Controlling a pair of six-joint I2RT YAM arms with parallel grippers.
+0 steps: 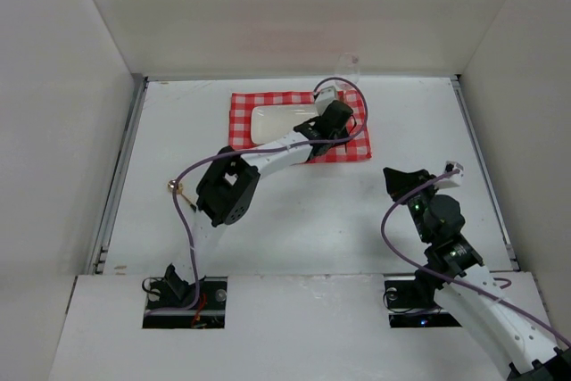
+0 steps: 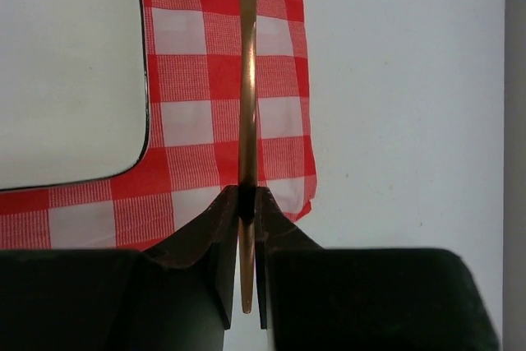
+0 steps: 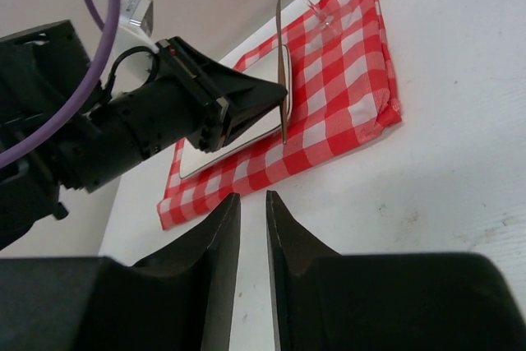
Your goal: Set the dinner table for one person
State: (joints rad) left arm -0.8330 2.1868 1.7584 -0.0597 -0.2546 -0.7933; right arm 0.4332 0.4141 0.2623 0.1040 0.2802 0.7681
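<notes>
Copper-toned thin metal utensil [image 2: 248,104] pinched in the left hand [image 2: 244,195] over the red-and-white checked cloth [image 2: 283,121] right of the white rectangular plate [image 2: 66,63], upper centre of the matte white counter [image 1: 312,220]; right hand [image 3: 252,196] slightly parted, empty; next, likely lowering it flat, then releasing.

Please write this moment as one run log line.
left gripper: shut on copper utensil | copper utensil: over checked cloth, beside plate | right gripper: slightly open, empty

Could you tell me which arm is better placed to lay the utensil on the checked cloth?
Left: the left gripper is shut on the copper-coloured utensil, directly over the cloth beside the plate; the right gripper holds nothing and sits off the cloth.
</notes>
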